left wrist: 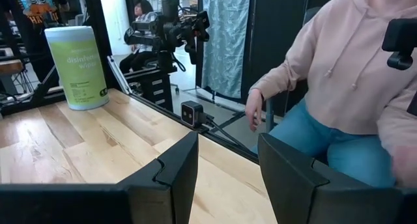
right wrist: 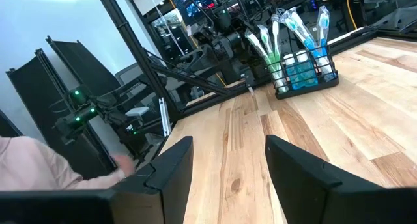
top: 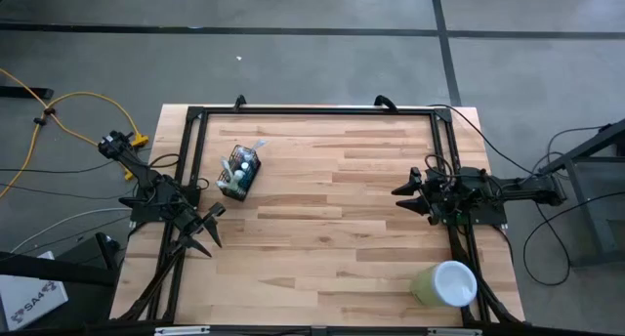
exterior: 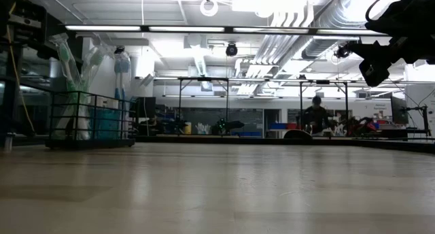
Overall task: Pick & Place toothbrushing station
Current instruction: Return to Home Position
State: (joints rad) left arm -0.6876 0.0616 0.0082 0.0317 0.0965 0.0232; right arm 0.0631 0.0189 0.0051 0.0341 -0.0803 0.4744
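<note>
The toothbrushing station [top: 239,172] is a small black wire holder. It stands on its base on the table's left half, toward the far edge. Toothbrushes [right wrist: 296,25] with green and blue handles stick up out of it. In the low view, the station [exterior: 88,118] shows at the left. My left gripper [top: 207,229] hangs open over the table's left side, nearer the front edge than the station, with nothing between its fingers [left wrist: 176,165]. My right gripper [top: 408,197] is open at the right side, pointing level toward the station [right wrist: 301,71] far across the table.
A pale green canister of wipes [top: 444,283] with a white top stands near the table's near right corner [left wrist: 78,68]. A person in a pink hooded top [left wrist: 352,68] sits just beyond the near edge. A black frame [top: 312,111] runs around the wooden tabletop.
</note>
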